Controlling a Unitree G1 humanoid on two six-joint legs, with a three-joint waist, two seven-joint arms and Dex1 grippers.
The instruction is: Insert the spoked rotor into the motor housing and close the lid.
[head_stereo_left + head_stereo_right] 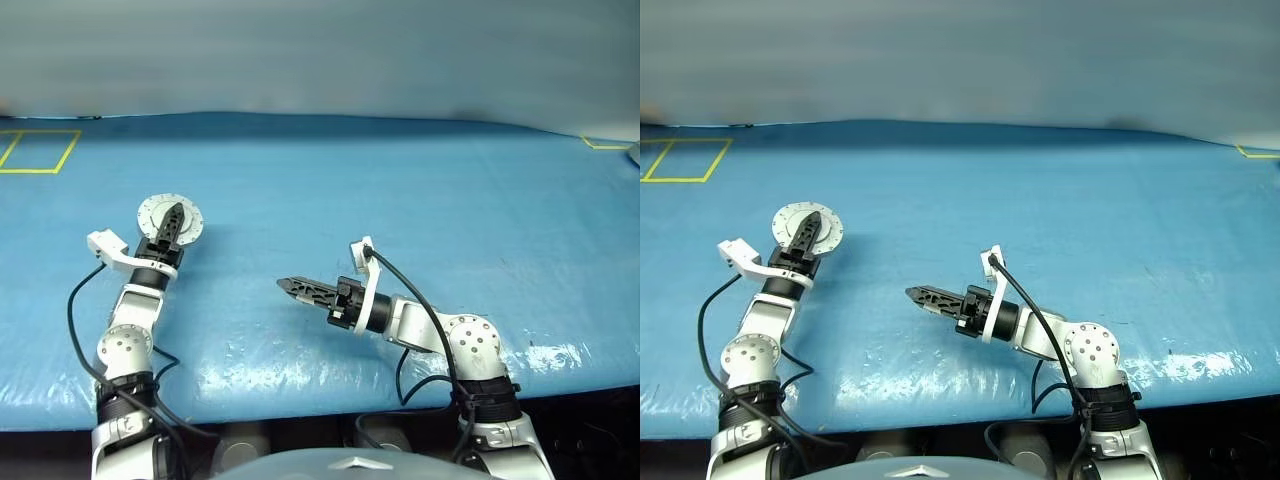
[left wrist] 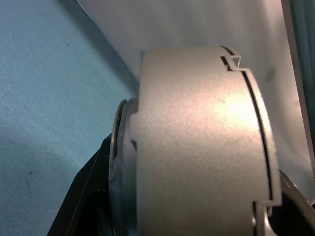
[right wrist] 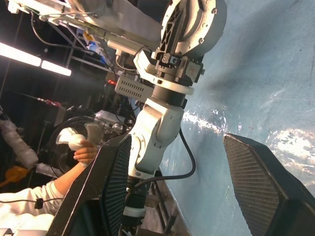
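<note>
My left gripper [image 1: 174, 218] is shut on the motor housing [image 1: 152, 213], a round light-grey disc-shaped body at the table's left. One black finger lies across its top face. In the left wrist view the housing's grey side wall [image 2: 197, 147] sits between the fingers [image 2: 83, 196], with a thin seam running round it where the lid [image 2: 263, 147] meets it. It is clear of the table. The spoked rotor is hidden. My right gripper [image 1: 287, 286] hovers at mid-table pointing toward the left arm, open, with nothing between its pads [image 3: 115, 191].
A blue cover [image 1: 420, 200] spans the table, with yellow tape rectangles at the far left [image 1: 38, 150] and far right [image 1: 605, 143]. The table's front edge runs close to both arms. In the right wrist view, a person's hand [image 3: 84, 150] holds a controller.
</note>
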